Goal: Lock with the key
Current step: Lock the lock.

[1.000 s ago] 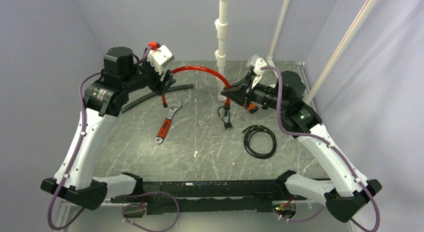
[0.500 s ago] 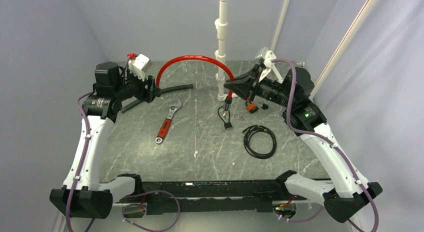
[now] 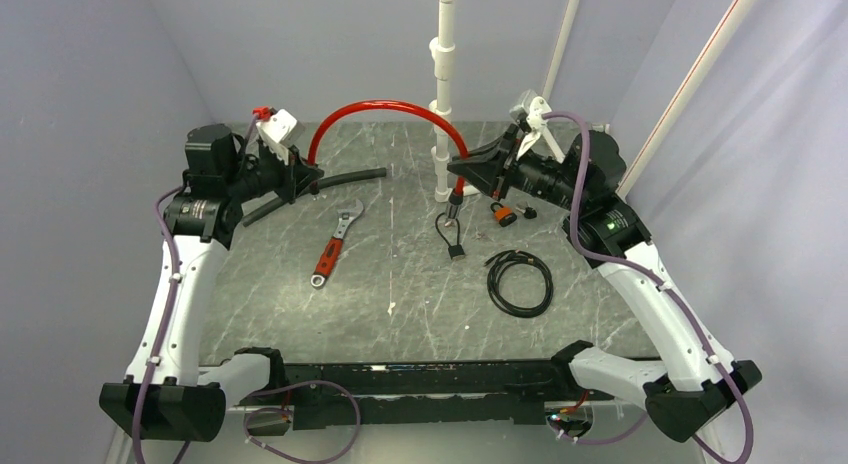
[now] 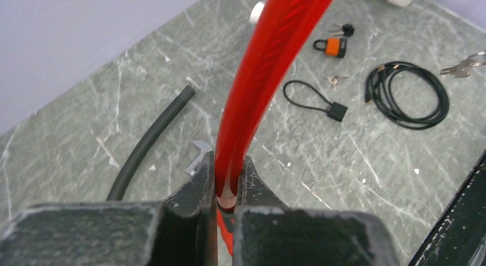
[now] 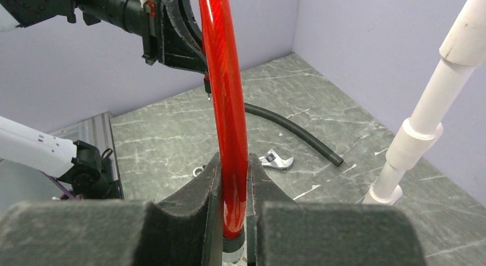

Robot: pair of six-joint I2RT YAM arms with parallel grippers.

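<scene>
Both arms hold the red cable (image 3: 375,106), which arches across the upper centre of the overhead view. The left gripper (image 3: 305,174) is clamped on one end at upper left. The right gripper (image 3: 462,171) is clamped on the other end, right of centre, beside the white pipe post (image 3: 443,84). Whether the cable runs behind or in front of the post cannot be settled from overhead.

A small black cable lock (image 3: 455,252) lies on the table at frame centre, just below the right gripper and touching neither. It sits left of the orange padlock (image 3: 503,215) and above the coiled black cable (image 3: 520,282).

Probable step: bring the cable ends together.
- Keep both clamps firm; the stiff arch is likely to spring back.
- Align the ends squarely before mating.
- Release one gripper only once the joint holds, then collect the key.
</scene>
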